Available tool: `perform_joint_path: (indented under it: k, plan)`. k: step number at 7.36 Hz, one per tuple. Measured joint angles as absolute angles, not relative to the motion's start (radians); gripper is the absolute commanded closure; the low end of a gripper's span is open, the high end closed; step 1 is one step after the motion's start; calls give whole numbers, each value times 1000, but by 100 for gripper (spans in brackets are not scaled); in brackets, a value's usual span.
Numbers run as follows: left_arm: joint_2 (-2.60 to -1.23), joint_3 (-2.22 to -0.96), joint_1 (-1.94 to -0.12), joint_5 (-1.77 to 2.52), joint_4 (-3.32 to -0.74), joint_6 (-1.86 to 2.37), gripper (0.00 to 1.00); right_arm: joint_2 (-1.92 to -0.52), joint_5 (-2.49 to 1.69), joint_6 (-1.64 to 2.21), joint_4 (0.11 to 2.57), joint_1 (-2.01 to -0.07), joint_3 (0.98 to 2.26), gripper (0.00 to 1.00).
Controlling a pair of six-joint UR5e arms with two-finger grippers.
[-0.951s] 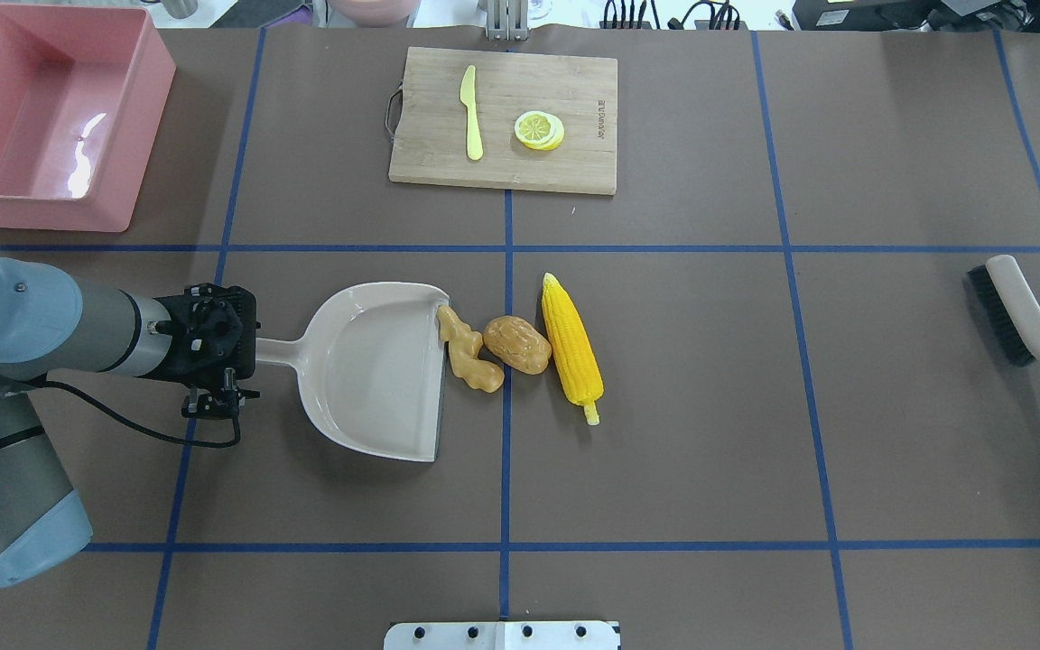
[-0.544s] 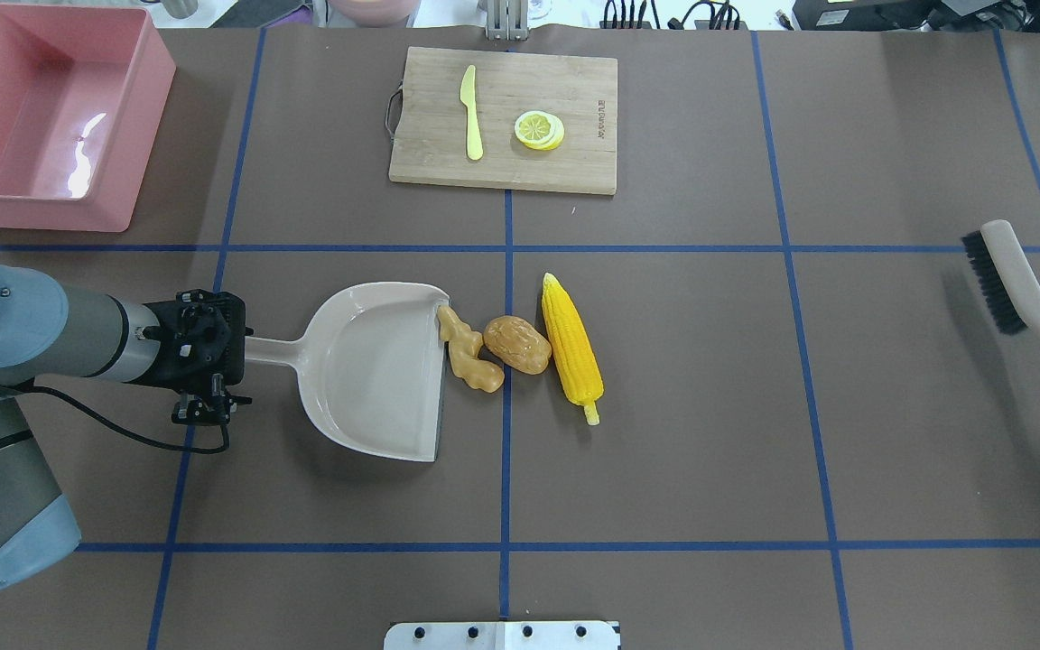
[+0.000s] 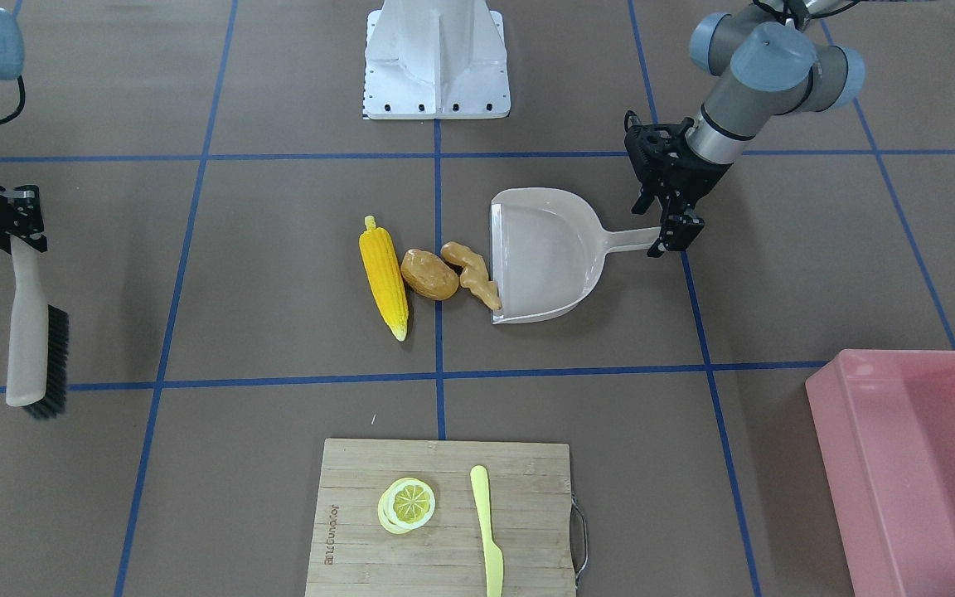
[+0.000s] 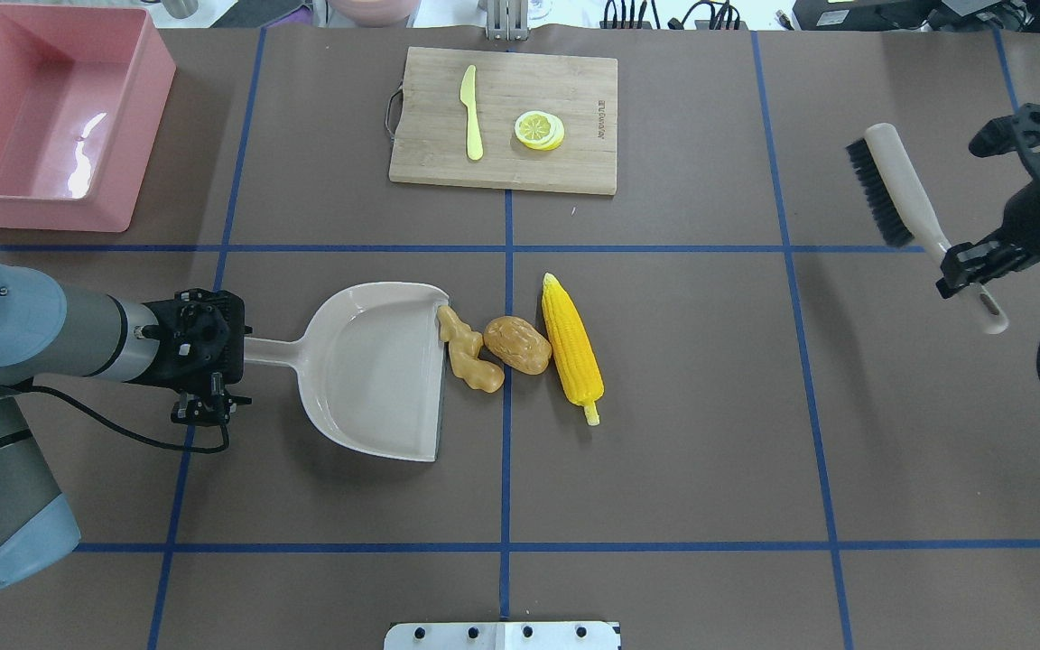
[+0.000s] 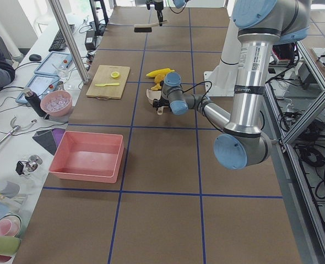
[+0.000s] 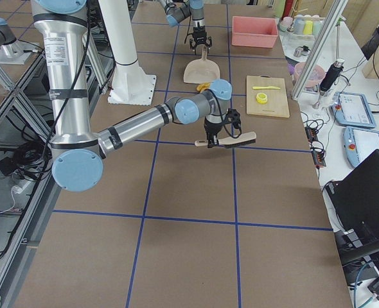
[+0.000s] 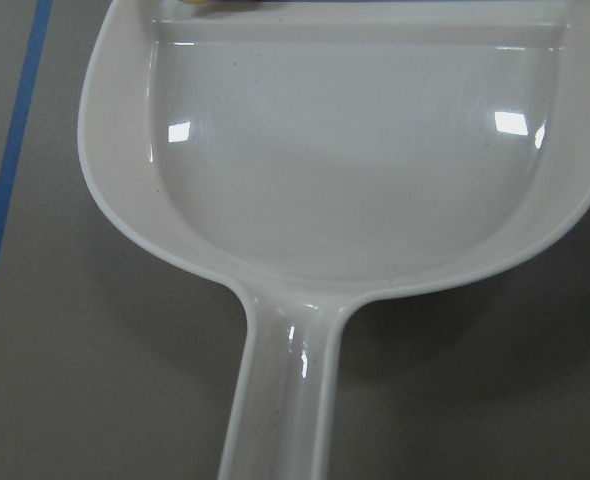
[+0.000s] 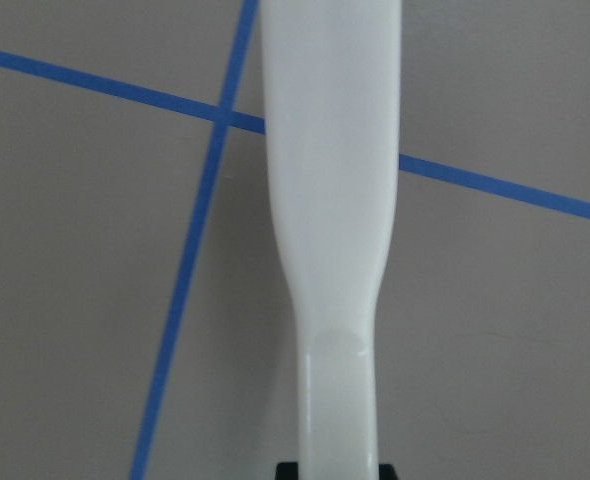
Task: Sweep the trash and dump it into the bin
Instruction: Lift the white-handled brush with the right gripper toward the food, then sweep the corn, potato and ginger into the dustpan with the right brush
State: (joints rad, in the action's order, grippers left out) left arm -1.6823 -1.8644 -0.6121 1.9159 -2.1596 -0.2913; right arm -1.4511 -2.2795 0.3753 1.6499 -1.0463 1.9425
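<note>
The trash lies in a close row at the middle of the table: the ginger root (image 4: 470, 354) against the lip of the dustpan (image 4: 376, 379), the potato (image 4: 517, 345) touching it, and the corn cob (image 4: 571, 341) just beside the potato on the side toward the right edge. None of it is inside the pan yet. The pan sits flat with its open mouth turned to the row, most likely so that one stroke from the right can push all three pieces in.

The left gripper (image 4: 236, 348) has its fingers closed on the end of the pan's handle, which looks meant to brace the pan against that push. The right gripper (image 4: 967, 266) is clamped on the handle of the brush (image 4: 890, 185), which it carries above the table near the right edge, well apart from the corn, bristles turned toward the centre. The sweep has not begun.

The bin (image 4: 154, 108) stands empty at the far left corner, on the pan arm's side, a short carry for dumping. The cutting board (image 4: 574, 90) with the knife (image 4: 471, 113) and lemon slice (image 4: 539, 129) lies at the middle of the far edge, clear of the sweeping line.
</note>
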Motion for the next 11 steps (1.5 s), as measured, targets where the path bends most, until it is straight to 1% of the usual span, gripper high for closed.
perform_joint_path:
  k: [2, 4, 8, 11]
  plan:
    - [-1681, -1867, -613, 1916, -2158, -289, 9, -1334, -2299, 408, 1691, -957, 1920, 100]
    - [-1681, -1871, -613, 1916, -2159, -287, 9, -1243, -2298, 530, 1721, -891, 1903, 100]
    - [-1677, -1871, -615, 1916, -2164, -287, 9, -1145, -2271, 901, 1737, -773, 1902, 100]
    - [-1671, -1871, -616, 1916, -2162, -284, 9, -1101, -2206, 1033, 1731, -655, 1907, 100]
